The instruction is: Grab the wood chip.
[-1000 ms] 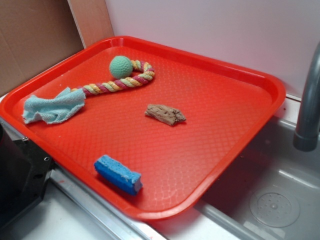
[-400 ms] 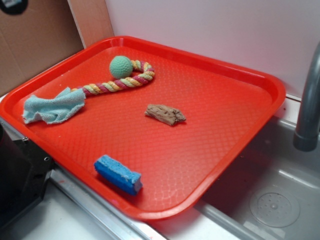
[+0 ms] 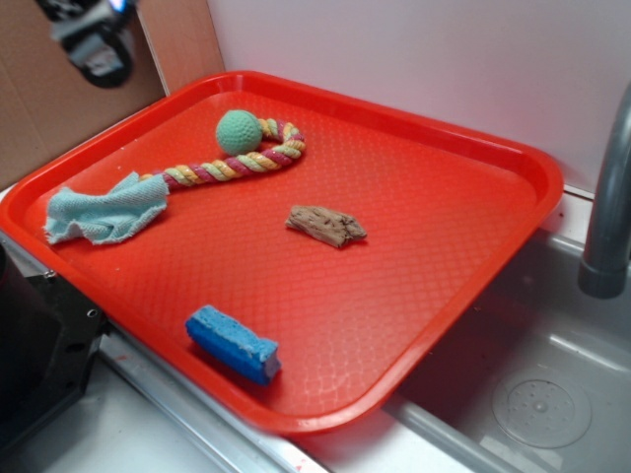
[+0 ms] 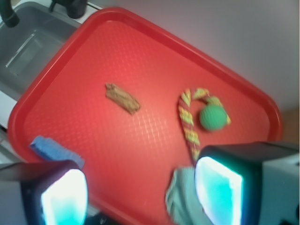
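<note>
The tool [image 4: 140, 197] (jaws wide, empty) hangs well apart from the wood chip [image 4: 122, 98] mid-tray.

The gripper [image 4: 140, 192] hung well above the tray [image 3: 513, 187], over its edge, both fingers apart and holding nothing. In the wrist view, the wood chip [image 4: 122, 98] lay on the tray ahead of the gripper, slightly left of centre. The sponge [image 4: 56, 149] sat just beside the left finger [image 4: 63, 197]. The ball [image 4: 213, 117] and rope [image 4: 187, 124] lay ahead of the right finger [image 4: 218, 190], the cloth [image 4: 180, 197] just beside it. The sink [image 4: 28, 51] lay beyond the tray, far left.
</note>
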Available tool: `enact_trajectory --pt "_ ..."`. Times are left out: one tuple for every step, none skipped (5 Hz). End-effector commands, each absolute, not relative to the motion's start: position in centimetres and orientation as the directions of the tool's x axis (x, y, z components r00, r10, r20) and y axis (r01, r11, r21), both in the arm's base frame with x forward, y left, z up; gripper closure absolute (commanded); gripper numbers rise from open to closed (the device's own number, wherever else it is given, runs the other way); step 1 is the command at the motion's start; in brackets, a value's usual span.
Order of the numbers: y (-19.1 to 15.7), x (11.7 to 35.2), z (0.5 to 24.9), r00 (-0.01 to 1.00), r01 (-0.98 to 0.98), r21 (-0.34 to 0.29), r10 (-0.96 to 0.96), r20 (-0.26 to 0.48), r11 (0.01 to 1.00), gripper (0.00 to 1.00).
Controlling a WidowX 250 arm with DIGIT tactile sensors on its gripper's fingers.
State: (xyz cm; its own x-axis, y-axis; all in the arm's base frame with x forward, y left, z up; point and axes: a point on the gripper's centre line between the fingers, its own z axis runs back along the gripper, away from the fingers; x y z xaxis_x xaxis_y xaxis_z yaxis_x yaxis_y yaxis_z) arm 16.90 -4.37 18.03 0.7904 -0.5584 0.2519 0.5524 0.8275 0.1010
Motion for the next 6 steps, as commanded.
enact_trajectory --pt "-6.3 21.4 14.2 0.561 0.793 0.061 -0.764 0.319 0.607 0.0" --pt "-6.6 23.0 12.2 0.506 0.839 0.037 -0.805 0.308 0.542 0.0" --pt "-7.0 23.7 9.8 0.413 0.902 -0.02 -0.851 0.323 0.43 0.0" --pt "-7.2 23.8 7.3 0.39 0.917 -0.033 -0.874 0.29 0.398 0.0" --pt "-7.4 24.5 5.3 0.415 0.905 0.005 -0.886 0.206 0.425 0.0" --pt "-7.6 24.5 4.0 0.378 0.923 -0.018 -0.9 0.216 0.384 0.0"
